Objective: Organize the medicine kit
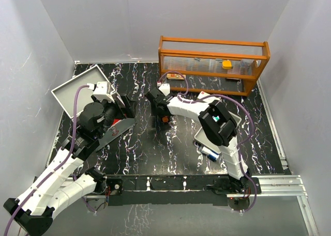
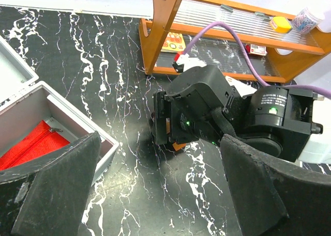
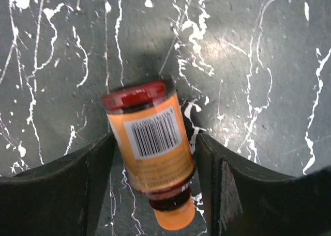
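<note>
Right gripper (image 3: 155,153) | jaws apart, straddling orange bottle (image 3: 151,138) on its side | left gripper (image 2: 160,158) | wide open, empty

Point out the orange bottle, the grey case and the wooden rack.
bottle (image 3: 153,134): right wrist view, on its barcode label.
case (image 2: 70,120): left wrist view, on its inner wall.
rack (image 1: 207,55): top view, on its front upper rail.
</note>
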